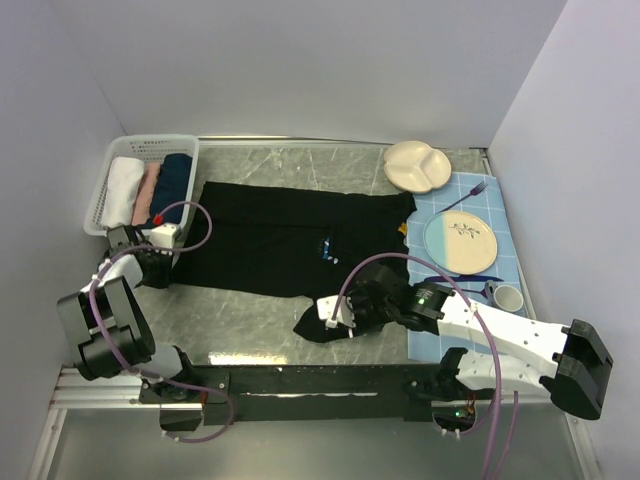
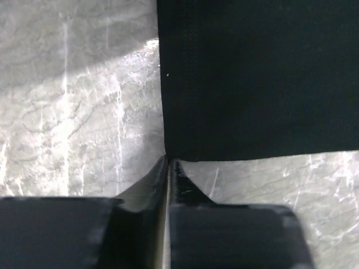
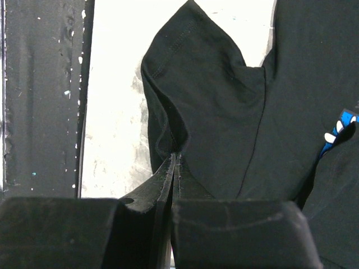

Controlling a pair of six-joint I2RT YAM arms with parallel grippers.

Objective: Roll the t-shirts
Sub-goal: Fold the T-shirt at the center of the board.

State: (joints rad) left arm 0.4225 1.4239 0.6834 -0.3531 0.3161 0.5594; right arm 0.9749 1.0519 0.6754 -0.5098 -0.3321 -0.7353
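The grey marbled worktop (image 1: 250, 335) carries the whole job, and across its middle the black t-shirt (image 1: 260, 235) lies spread flat and lengthwise, hem towards the left and collar towards the right, with its flower print (image 1: 328, 245) facing up. Right of it a blue checked placemat (image 1: 445, 205) holds a plate (image 1: 459, 243), a fork (image 1: 466, 194) and a cup (image 1: 508, 297), with a cream divided dish (image 1: 420, 165) behind; none of that belongs to the rolling. At the back left a white basket (image 1: 112, 165) holds three rolled cloths (image 1: 150, 188), white, pink and dark blue (finished rolls, by the look of them). The shirt on the worktop shows no roll at all, so I judge this one barely begun: the near sleeve (image 1: 318, 322) sticks out towards the arms and would need folding in to make a straight band before any rolling, and the rolling itself and any move to the basket are all left. The right fingers (image 3: 171, 165) are pressed together on a raised fold of that sleeve, cloth pinched between them. The left fingers (image 2: 166, 168) sit at the near left corner of the hem, drawn almost together with only a slit between, and they appear to nip the very corner of the cloth.
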